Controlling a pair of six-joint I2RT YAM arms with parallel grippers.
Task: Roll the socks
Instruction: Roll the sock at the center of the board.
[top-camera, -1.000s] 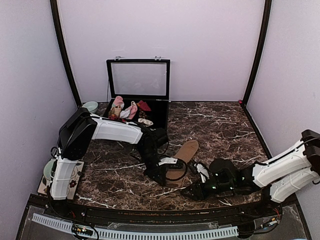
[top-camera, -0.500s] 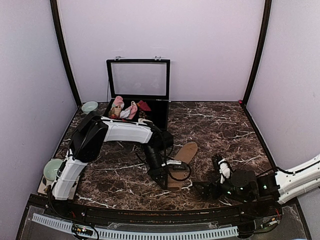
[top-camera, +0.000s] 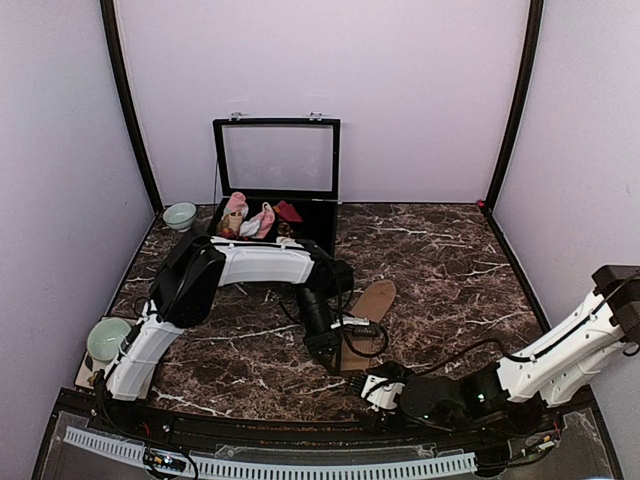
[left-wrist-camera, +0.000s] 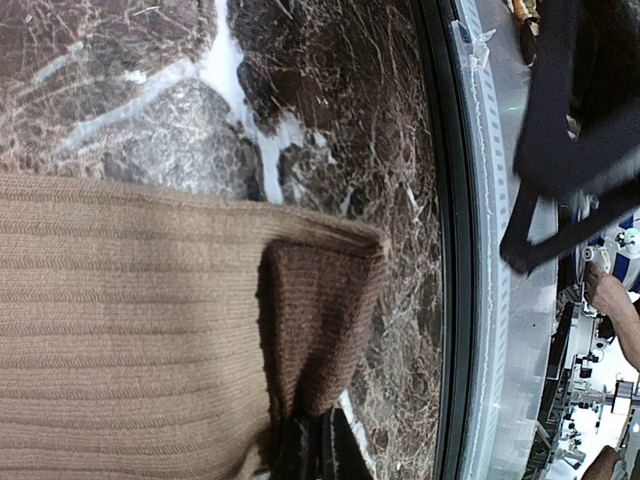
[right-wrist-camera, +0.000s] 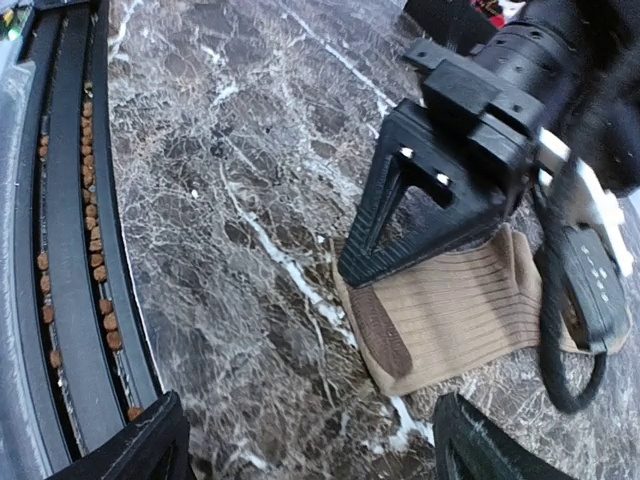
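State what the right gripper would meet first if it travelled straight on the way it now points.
Most likely the folded end of the tan sock, held by the left gripper; depth is unclear, so the marble table could come first.

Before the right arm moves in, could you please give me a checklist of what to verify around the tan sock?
1. Left tool shut on the near end of the tan sock: ok.
2. Folded flap turned over to start the roll: ok.
3. Right tool open: ok.
4. Right tool apart from the sock: ok.
5. Sock's far part lying flat on the table: ok.
6. Sock single or doubled: cannot tell.
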